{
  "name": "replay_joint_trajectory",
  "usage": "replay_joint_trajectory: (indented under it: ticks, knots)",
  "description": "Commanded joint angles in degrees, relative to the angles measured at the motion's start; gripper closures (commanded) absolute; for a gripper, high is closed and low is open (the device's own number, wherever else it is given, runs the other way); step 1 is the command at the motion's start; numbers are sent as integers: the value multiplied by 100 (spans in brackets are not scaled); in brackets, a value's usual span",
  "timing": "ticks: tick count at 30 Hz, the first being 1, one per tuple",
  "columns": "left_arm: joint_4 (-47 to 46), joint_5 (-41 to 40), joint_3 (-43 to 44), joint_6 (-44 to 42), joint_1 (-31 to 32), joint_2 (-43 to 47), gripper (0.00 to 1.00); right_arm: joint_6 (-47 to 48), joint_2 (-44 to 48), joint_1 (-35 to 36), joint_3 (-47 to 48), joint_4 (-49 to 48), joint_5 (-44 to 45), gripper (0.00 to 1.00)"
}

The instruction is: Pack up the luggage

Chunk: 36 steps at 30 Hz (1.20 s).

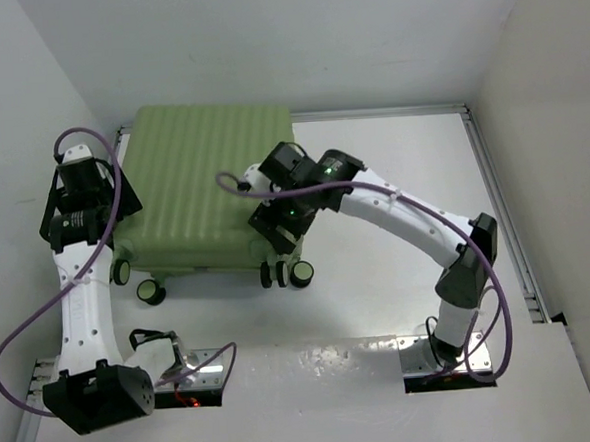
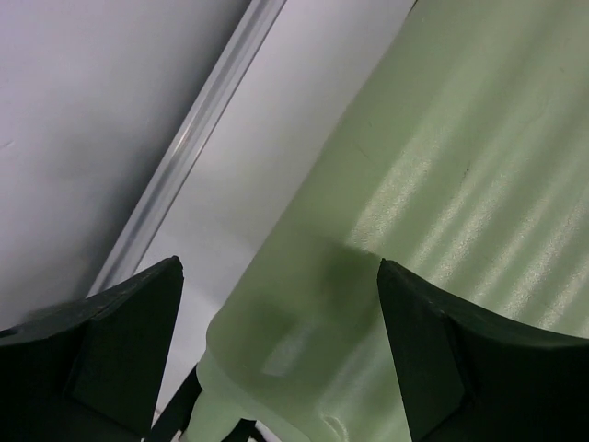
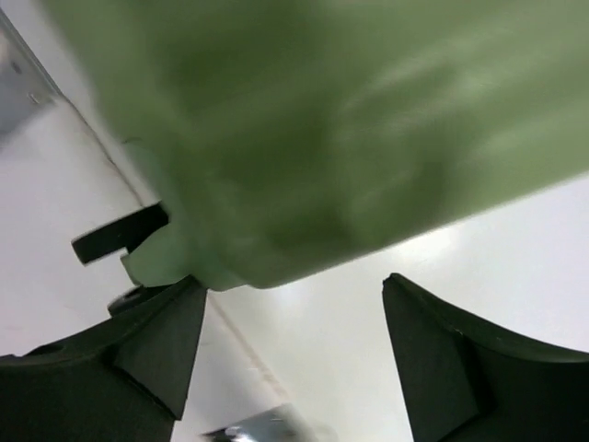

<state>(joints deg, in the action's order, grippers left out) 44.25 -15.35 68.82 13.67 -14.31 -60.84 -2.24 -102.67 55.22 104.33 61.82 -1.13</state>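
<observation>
Pale-green ribbed luggage (image 1: 198, 187), black wheels (image 1: 151, 291), white table (image 1: 389, 285).

**A robot test cell in a lab**

A white table (image 1: 392, 165) is closed in by plain white walls (image 1: 264, 43) and edged with metal rails (image 1: 501, 203). Two white robot arms, left (image 1: 80, 304) and right (image 1: 405, 209), are bolted to metal plates (image 1: 415, 352) at its near edge. Purple cables (image 1: 21, 328) are looped from them.
</observation>
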Motion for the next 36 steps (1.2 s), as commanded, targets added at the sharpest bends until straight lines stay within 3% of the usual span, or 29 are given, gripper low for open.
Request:
replay_joint_trajectory:
  ticks: [1,4,6,12,15,19,25,30,31,36]
  knots:
    - [-294,287,-113,179,-90,318,12,-1322,237,-450,289,146,-914,23]
    - [-575,287,-306,293,-143,537,10,-1919,361,-767,482,365,-1372,20]
    - [-689,287,-403,381,-143,721,9,-2130,467,-829,387,348,-1207,17]
    - [-734,68,-852,821,-204,898,6,-2359,739,-759,-158,305,-1645,15]
    - [-734,-64,-1028,936,-257,1048,6,-2491,845,-636,-308,24,-1786,9]
    - [-734,128,-1081,1155,-371,1170,6,-2746,600,-196,-63,-38,-945,5]
    - [-734,1280,-967,1261,-556,1478,6,-3291,468,261,-554,-162,472,5]
    - [-813,1227,-449,1165,-609,1698,6,-4179,81,471,-396,225,1359,5]
    - [-813,1176,-378,1164,-661,1698,6,-4275,55,655,-405,242,1987,5]
    - [-813,692,-228,656,-723,2118,5,-4856,-498,692,-204,41,2038,6]
